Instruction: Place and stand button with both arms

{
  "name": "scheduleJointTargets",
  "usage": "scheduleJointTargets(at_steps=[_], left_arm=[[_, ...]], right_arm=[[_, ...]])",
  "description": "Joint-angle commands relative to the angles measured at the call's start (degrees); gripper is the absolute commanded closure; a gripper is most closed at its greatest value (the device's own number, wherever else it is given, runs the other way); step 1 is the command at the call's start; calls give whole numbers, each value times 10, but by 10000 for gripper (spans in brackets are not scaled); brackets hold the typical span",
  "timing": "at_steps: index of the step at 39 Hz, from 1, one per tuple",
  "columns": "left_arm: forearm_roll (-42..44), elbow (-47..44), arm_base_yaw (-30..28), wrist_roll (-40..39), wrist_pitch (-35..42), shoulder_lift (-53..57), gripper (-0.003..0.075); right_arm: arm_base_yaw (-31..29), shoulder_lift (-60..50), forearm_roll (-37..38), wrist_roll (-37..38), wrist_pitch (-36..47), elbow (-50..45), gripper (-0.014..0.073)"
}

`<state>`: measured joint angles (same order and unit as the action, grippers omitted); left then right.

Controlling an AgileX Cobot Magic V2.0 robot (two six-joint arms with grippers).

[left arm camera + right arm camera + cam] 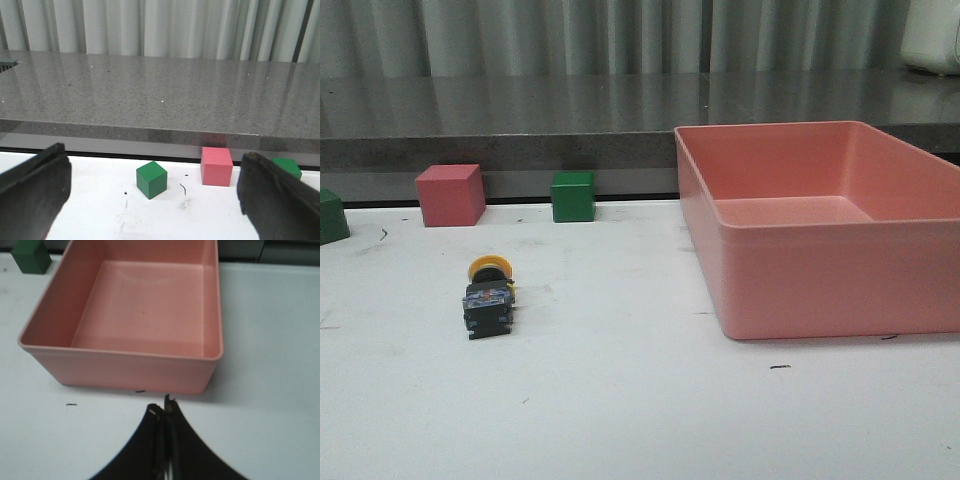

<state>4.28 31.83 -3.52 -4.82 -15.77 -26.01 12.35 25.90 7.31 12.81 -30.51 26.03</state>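
Observation:
The button lies on its side on the white table, left of centre in the front view, its yellow cap pointing to the back and its black body with the bluish base toward me. Neither arm shows in the front view. In the left wrist view my left gripper is open and empty, its two dark fingers wide apart, facing the cubes at the table's back edge; the button is out of that view. In the right wrist view my right gripper is shut and empty, just in front of the pink bin.
A large pink bin stands on the right half of the table. A pink cube and green cubes stand along the back edge, under a grey stone shelf. In the left wrist view the same cubes show, two green cubes and the pink cube between them.

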Motion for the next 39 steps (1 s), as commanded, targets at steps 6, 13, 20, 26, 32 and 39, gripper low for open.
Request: scheduleJointTargets(at_steps=[6,13,20,26,32,39], left_arm=[[0,23,3,-4,46,-7,83],[-24,23,3,-5,52,-9,83],[-38,38,3,-5,40,-52,83],[-50,89,14,-5,-11,-121,83],[-50,144,70,6,-76,-192,83],[-49,206,151,11,-131,-279,83]], right_arm=[[-3,-97,14,-6,85,-12,654],[-3,-105,14,-6,85,-12,654],[-3,-105,14,-6,85,-12,654],[-3,-105,14,-6,85,-12,654],[-3,-105,14,-6,85,-12,654],[-3,-105,14,-6,85,-12,654]])
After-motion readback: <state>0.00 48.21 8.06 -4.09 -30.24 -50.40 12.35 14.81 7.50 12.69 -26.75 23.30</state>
